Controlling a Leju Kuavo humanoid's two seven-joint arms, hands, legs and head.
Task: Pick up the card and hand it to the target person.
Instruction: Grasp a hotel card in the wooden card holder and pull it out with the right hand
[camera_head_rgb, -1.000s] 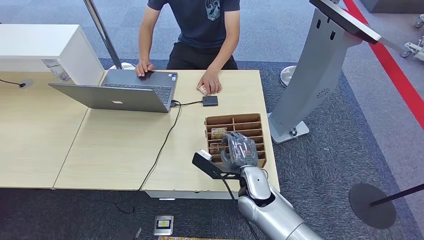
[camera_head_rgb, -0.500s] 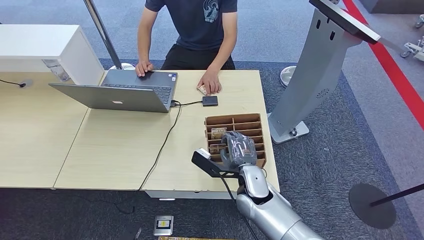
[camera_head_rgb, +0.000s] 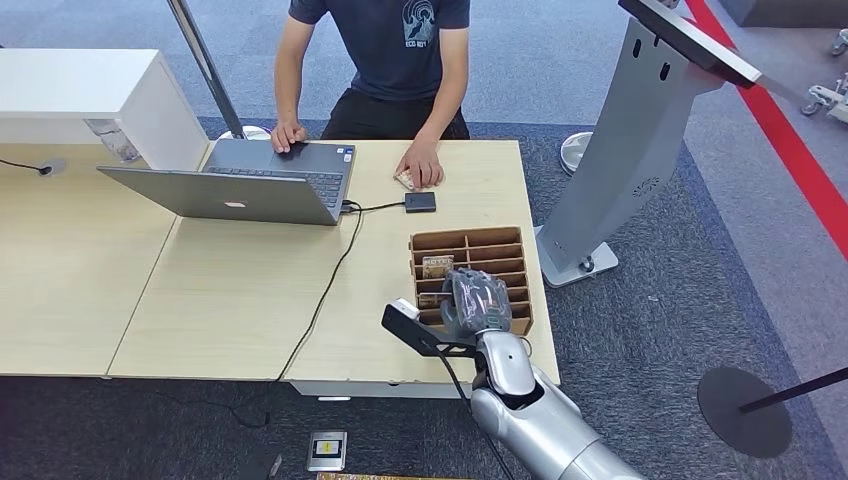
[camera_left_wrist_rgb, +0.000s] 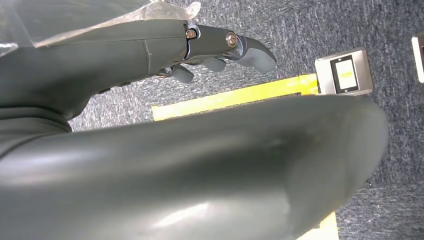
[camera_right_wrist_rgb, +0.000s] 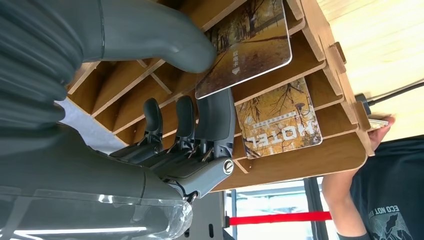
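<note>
A wooden card rack (camera_head_rgb: 470, 240) stands near the table's right front edge, with a brown autumn-print card (camera_right_wrist_rgb: 250, 45) in one slot and a second "HOTEL" card (camera_right_wrist_rgb: 280, 122) in the slot behind. My right hand (camera_head_rgb: 478, 300) hovers over the rack's near slots. It pinches the nearer card between its thumb (camera_right_wrist_rgb: 165, 35) and a finger underneath, and the card sits slightly raised across the divider. My left hand (camera_left_wrist_rgb: 220, 50) hangs beside my body over the carpet, fingers apart, holding nothing. The person (camera_head_rgb: 400, 50) sits across the table, one hand (camera_head_rgb: 420, 170) resting on it.
An open laptop (camera_head_rgb: 250, 180) lies at the far left of the table, its cable running to a small black box (camera_head_rgb: 420, 202). A grey kiosk stand (camera_head_rgb: 620, 150) rises right of the table. A white cabinet (camera_head_rgb: 80, 90) stands at the back left.
My right hand has edged slightly farther over the rack and to the left. The person has shifted a little in the seat; the cards and rack stay where they were.
</note>
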